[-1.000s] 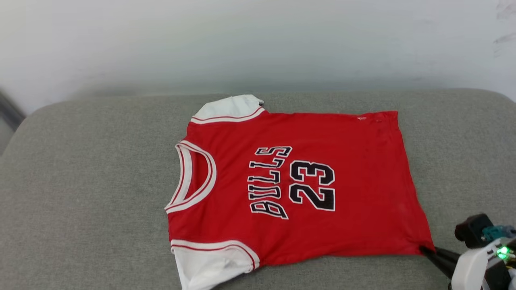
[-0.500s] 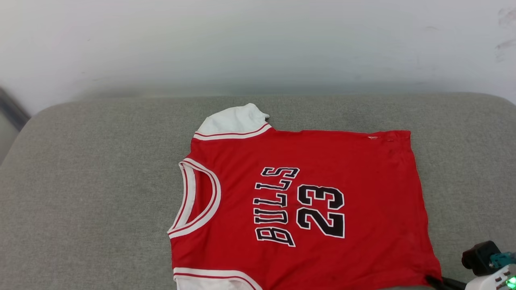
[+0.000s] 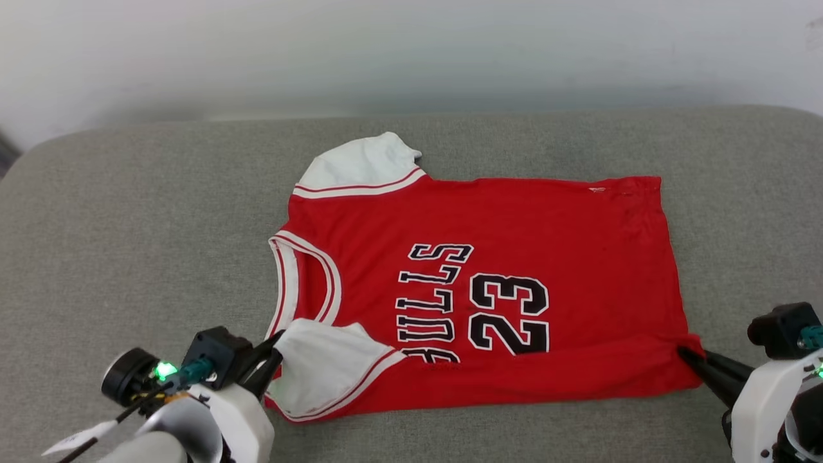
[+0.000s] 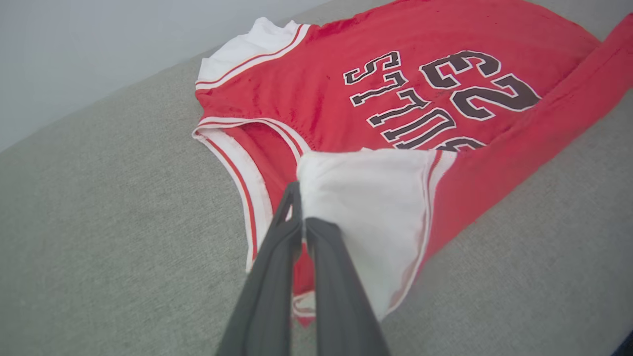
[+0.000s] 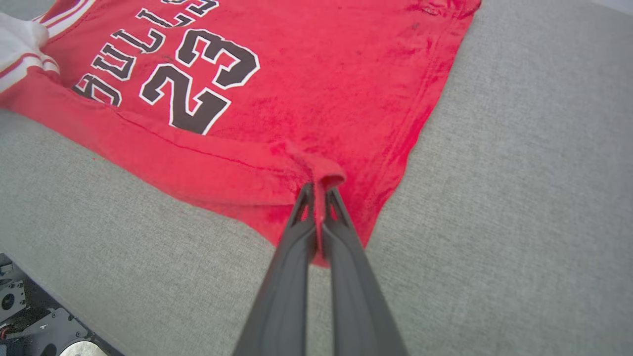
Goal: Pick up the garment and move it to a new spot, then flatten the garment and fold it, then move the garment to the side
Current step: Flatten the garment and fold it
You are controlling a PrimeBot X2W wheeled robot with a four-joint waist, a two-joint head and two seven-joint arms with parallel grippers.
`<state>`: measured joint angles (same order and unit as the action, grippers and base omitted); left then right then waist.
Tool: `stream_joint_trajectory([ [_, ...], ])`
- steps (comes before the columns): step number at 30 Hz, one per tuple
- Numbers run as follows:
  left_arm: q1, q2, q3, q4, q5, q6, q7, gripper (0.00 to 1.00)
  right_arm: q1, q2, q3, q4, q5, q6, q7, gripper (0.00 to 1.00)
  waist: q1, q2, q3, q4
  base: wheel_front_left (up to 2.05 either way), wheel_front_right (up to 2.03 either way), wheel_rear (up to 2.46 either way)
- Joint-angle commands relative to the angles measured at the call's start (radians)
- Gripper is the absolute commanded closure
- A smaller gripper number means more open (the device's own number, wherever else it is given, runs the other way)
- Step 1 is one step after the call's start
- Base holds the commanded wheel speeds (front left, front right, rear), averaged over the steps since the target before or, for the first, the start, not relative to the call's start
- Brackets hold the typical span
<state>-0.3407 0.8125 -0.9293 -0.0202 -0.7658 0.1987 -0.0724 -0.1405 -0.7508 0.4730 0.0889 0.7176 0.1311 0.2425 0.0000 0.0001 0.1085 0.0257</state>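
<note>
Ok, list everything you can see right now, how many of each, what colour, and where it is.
jersey: one, red with white sleeves, black lettering and a 23, spread on the cushion, near edge folded over
cushion: one, grey, under the jersey
wall: one, pale, behind the cushion
left gripper: one, dark fingers, shut on the jersey's near white sleeve
right gripper: one, dark fingers, shut on the jersey's near hem corner
</note>
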Motion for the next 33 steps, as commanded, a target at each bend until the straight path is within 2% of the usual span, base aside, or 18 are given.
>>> stream_joint_trajectory([
  [1, -0.049, -0.002, -0.002, 0.012, 0.019, -0.018, 0.019, 1.0, -0.027, 0.016, -0.016, -0.011, -0.004, -0.001, 0.013, 1.0, 0.0, -0.0001, 0.034, -0.012, 0.0, 0.0, 0.0],
  [10, -0.259, -0.029, 0.031, 0.13, 0.047, -0.103, 0.064, 1.0, -0.119, 0.062, -0.07, 0.007, -0.021, -0.001, 0.051, 1.0, 0.0, -0.0001, 0.153, -0.039, 0.0, 0.0, 0.0],
  [20, -0.364, -0.088, 0.007, 0.363, 0.061, -0.196, 0.076, 1.0, -0.23, 0.094, -0.007, 0.109, -0.045, -0.001, 0.093, 1.0, 0.0, -0.0001, 0.262, -0.058, 0.0, 0.0, 0.0],
  [23, -0.37, -0.12, -0.015, 0.445, 0.054, -0.232, 0.082, 1.0, -0.246, 0.088, 0.027, 0.145, -0.047, -0.001, 0.103, 1.0, 0.0, -0.0001, 0.275, -0.056, 0.0, 0.0, 0.0],
  [32, -0.374, -0.186, -0.05, 0.606, 0.039, -0.29, 0.062, 1.0, -0.271, 0.083, 0.073, 0.167, -0.01, -0.001, 0.091, 1.0, 0.0, -0.0001, 0.245, -0.054, 0.0, 0.0, 0.0],
  [33, -0.377, -0.188, -0.05, 0.622, 0.036, -0.295, 0.058, 1.0, -0.27, 0.082, 0.071, 0.167, -0.002, -0.001, 0.088, 0.67, 0.0, -0.0001, 0.234, -0.053, 0.0, 0.0, 0.0],
])
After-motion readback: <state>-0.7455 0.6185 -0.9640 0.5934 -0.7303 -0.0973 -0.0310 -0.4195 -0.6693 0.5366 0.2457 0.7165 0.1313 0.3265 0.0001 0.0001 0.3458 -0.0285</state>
